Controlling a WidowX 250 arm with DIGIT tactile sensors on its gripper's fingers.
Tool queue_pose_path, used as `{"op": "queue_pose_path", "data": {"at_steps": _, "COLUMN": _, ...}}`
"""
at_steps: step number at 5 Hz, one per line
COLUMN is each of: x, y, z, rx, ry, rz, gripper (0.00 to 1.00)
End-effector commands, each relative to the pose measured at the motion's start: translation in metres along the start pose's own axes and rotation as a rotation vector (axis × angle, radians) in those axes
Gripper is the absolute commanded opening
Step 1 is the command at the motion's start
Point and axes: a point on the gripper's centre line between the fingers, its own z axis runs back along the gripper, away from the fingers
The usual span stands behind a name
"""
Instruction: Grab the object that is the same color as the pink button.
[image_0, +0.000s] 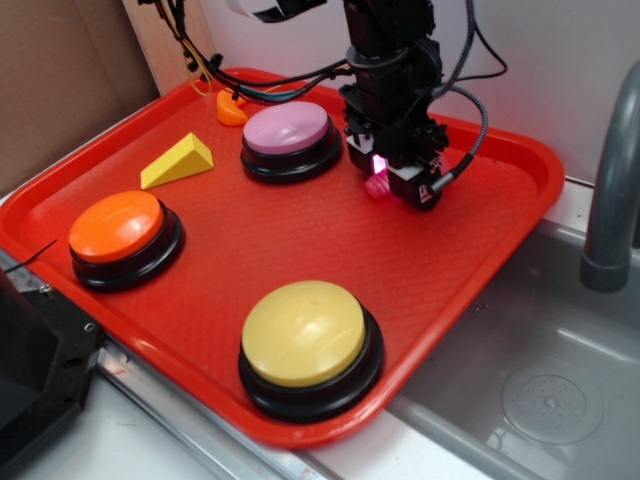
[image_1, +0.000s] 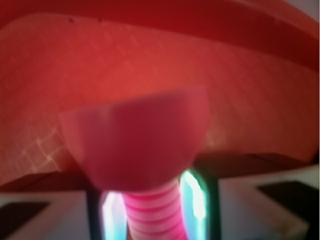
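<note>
The object, a small hot-pink bolt (image_0: 377, 186), sticks out at the tips of my gripper (image_0: 386, 180), just right of the pink button (image_0: 287, 130), which has a pale pink dome on a black base. In the wrist view the bolt's blurred head (image_1: 140, 140) fills the middle. Its ribbed shaft runs back between the two glowing pads (image_1: 196, 200), which sit against it on both sides. My gripper (image_1: 152, 210) is shut on the shaft, low over the red tray (image_0: 480, 230).
On the tray also stand an orange button (image_0: 117, 224) at the left and a yellow button (image_0: 305, 332) at the front. A yellow wedge (image_0: 180, 160) and an orange curved piece (image_0: 230, 108) lie at the back left. A sink (image_0: 540, 370) with a grey pipe (image_0: 610, 200) lies right.
</note>
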Motion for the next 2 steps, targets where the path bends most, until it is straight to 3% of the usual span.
{"op": "queue_pose_path", "data": {"at_steps": 1, "x": -0.013, "y": 0.015, "z": 0.087, "rx": -0.026, "ry": -0.028, "rz": 0.04, "gripper": 0.0}}
{"op": "queue_pose_path", "data": {"at_steps": 2, "x": -0.043, "y": 0.021, "z": 0.116, "rx": -0.048, "ry": -0.023, "rz": 0.114, "gripper": 0.0}}
